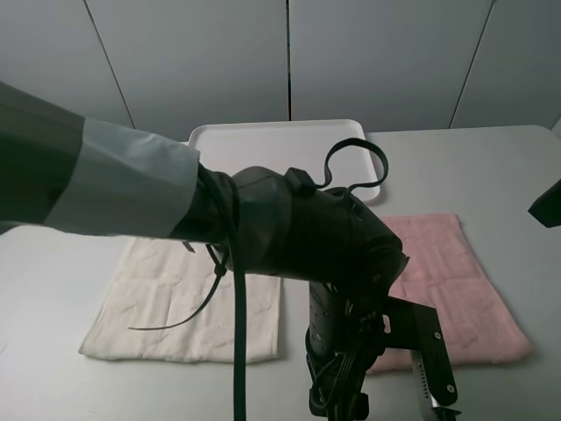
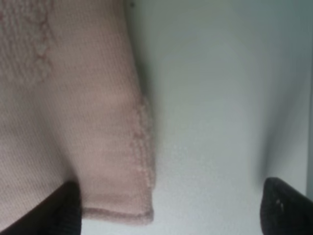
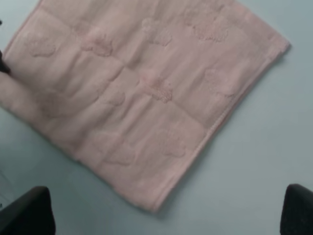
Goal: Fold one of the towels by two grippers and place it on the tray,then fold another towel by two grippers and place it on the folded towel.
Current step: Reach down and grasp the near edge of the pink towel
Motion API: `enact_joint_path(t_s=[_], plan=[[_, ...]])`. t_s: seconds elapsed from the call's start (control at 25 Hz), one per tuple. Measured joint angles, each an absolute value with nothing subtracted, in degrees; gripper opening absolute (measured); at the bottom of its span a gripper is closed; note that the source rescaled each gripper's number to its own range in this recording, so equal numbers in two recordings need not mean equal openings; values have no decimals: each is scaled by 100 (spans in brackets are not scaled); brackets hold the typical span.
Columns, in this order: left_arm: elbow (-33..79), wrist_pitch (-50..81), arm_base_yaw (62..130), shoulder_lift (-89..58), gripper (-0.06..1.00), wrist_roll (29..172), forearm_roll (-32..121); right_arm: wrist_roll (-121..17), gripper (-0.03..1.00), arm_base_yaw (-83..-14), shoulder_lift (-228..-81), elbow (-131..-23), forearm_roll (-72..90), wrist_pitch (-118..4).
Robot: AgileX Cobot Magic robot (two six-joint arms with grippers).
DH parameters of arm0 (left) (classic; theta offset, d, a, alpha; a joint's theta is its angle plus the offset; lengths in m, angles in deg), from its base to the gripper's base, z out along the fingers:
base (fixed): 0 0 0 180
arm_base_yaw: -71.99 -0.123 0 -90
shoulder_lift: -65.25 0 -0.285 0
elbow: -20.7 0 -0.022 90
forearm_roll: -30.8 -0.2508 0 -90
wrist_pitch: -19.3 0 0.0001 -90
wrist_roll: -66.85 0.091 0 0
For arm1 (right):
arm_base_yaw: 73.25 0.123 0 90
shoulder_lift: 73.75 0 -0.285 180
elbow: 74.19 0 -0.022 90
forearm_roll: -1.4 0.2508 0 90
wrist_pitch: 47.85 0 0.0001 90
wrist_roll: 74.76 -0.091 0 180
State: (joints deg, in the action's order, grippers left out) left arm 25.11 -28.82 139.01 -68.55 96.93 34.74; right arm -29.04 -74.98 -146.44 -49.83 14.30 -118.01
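The left gripper (image 2: pixel 171 210) stands with its jaws spread wide and nothing between them. One finger (image 2: pixel 63 210) sits at the edge of the pink towel (image 2: pixel 73 122), close to a corner, though the blur hides whether it touches the cloth. The other finger (image 2: pixel 286 205) is over the bare table (image 2: pixel 220 98) beside that same edge. The right gripper (image 3: pixel 161 215) is spread wide too and holds nothing. It hangs above the pink towel (image 3: pixel 146 98) from higher up, so that most of the cloth shows below it, with one towel corner pointing toward the gap between its two dark fingers (image 3: pixel 27 213). In the exterior high view the left arm (image 1: pixel 289 228), black past a grey sleeve (image 1: pixel 114 184), reaches across from the left and covers the pink towel's left side, with a black cable (image 1: pixel 355 162) looping up off it. Of the right arm only a dark tip (image 1: pixel 548 203) shows, past the pink towel's right edge. The pink towel (image 1: pixel 456 281) lies flat and unfolded on the table, its embossed pattern faintly visible. The cream towel (image 1: pixel 175 307) lies flat to the left of the pink towel, also unfolded, and the arm hides the space between the two. The tray (image 1: pixel 263 136) sits beyond the pink towel's far-left corner, close to it, and nothing can be seen lying in the part of it that shows.
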Motion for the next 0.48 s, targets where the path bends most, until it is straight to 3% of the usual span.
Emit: enact_joint_path(t_s=[0.48], plan=[[2523,-2830,13901,-6866,95,9693,3474,-865,100,-7498,-14644,-3540,803,-11453]])
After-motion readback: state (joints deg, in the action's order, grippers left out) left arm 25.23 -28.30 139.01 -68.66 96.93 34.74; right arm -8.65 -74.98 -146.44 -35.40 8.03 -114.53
